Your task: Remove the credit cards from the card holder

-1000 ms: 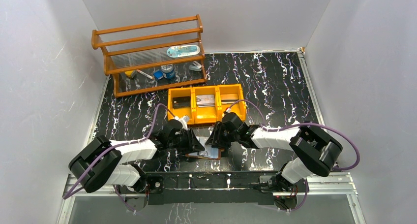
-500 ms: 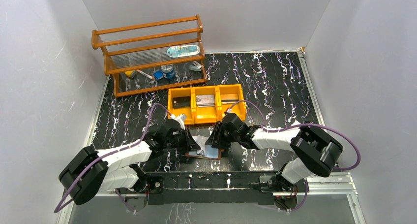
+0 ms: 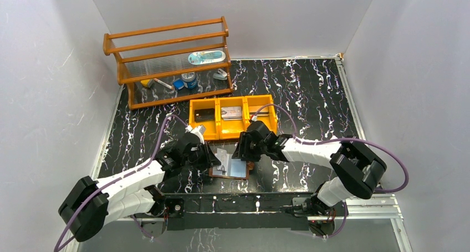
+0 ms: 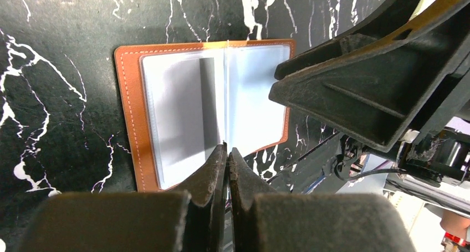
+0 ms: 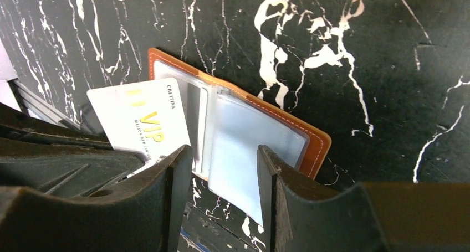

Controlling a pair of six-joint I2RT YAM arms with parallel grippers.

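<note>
Left gripper [image 4: 226, 152] first: we see its jaws pressed together, pinching the near edge of a white credit card [image 5: 138, 124] with gold VIP lettering. In the right wrist view the card slants up over one page of the card holder [image 4: 126, 119]. We cannot tell whether its far edge sits in a sleeve or clear of it. From the left wrist camera the card is nearly edge-on and hard to make out.

We find the card holder lying open and flat on the black marbled table [image 3: 310, 91], close to the near edge and between the two arms. Its brown leather faces down and its pale grey-blue sleeves face up.

Our right gripper [image 5: 224, 152] has its jaws apart and holds nothing. It is poised over the holder's other page, one finger over that page's sleeve. Whether the fingers touch the holder we cannot tell.

Just beyond the holder sits an orange three-compartment tray [image 3: 233, 134] with flat items in it, too small to name. Farther back on the left stands a wooden rack [image 3: 166, 30] holding small objects.
</note>
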